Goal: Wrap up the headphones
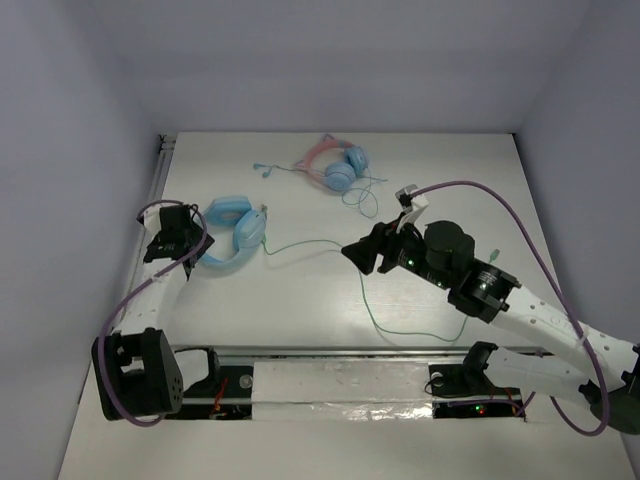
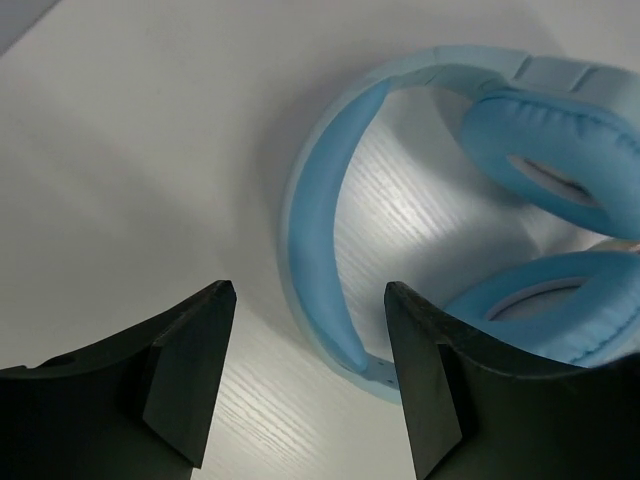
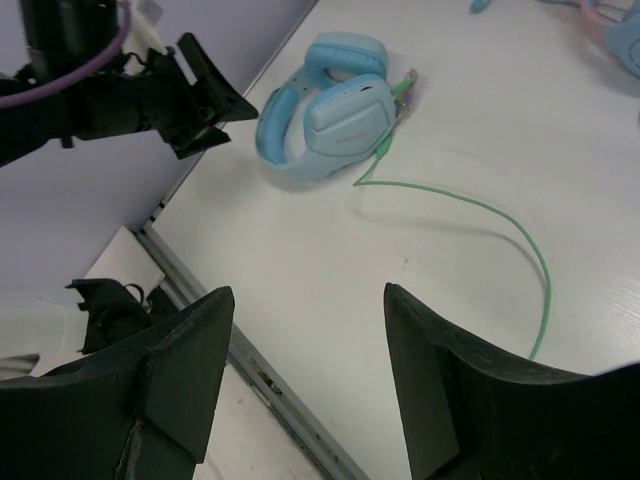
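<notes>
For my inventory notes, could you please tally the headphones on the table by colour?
Light-blue headphones with a green cable: 1
Pink-band headphones with blue cups: 1
Total: 2

Light-blue headphones (image 1: 231, 234), green cable (image 1: 375, 300), white table (image 1: 300, 310)

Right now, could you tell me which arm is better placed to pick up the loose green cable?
The right. Its gripper hovers open just above the green cable trailing across the table, while the left gripper sits open beside the headphones, far from the slack.
</notes>
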